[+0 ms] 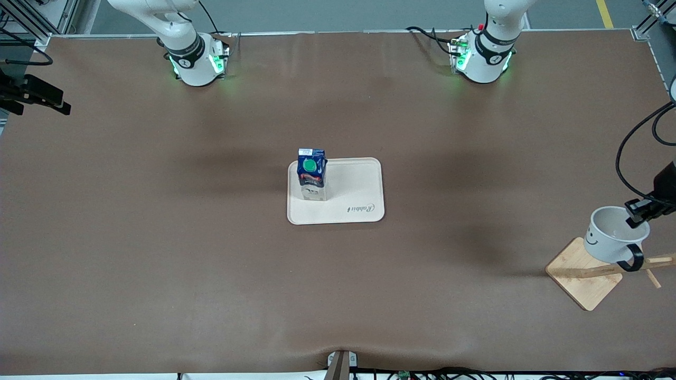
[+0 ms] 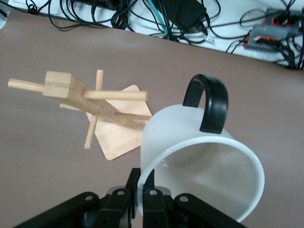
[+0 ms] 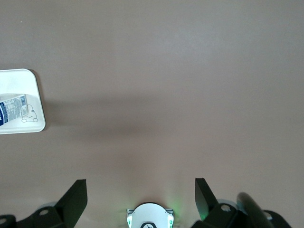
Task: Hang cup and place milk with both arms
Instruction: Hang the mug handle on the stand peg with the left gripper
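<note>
Item: cup (image 1: 612, 237), white, black handle, smiley on its side. Held in the air by my left gripper (image 1: 640, 210) at the left arm's end of the table, my fingers (image 2: 151, 197) pinching its rim. Its handle is still clear of the wooden rack's pegs. The left wrist view and the front view show the pinch on the rim.

Item: milk (image 1: 311, 174), upright on the cream tray (image 1: 359, 195) mid-table.

Item: my right gripper (image 3: 140, 197), fingers spread wide, holding nothing, over bare table toward the right arm's end; the right wrist view and the front view show it.
</note>
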Motion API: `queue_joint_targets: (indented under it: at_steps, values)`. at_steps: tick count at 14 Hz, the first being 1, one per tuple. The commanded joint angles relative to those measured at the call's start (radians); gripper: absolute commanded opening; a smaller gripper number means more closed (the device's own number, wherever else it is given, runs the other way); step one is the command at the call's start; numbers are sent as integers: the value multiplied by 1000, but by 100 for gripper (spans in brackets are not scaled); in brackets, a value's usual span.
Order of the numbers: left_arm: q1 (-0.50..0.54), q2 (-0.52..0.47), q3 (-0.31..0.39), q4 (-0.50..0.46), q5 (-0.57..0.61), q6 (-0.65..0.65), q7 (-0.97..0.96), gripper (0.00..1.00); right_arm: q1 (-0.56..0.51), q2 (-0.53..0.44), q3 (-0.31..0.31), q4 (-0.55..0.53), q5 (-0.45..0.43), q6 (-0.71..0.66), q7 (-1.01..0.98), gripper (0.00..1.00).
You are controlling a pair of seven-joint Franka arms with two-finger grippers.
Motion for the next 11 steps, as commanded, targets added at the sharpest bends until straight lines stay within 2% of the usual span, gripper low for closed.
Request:
queue_joint_targets:
  at_steps: [1,6,11]
  values:
    - [11,24,-9,20,-49,27,1,0,-1,11,4,21,-2,-8,-4,100]
    - [73,27,-9,11,-116,27,16,0,-1,11,4,21,-1,-6,-4,100]
    - [101,52,-9,1,-119,27,16,0,-1,17,4,21,-2,-6,-5,100]
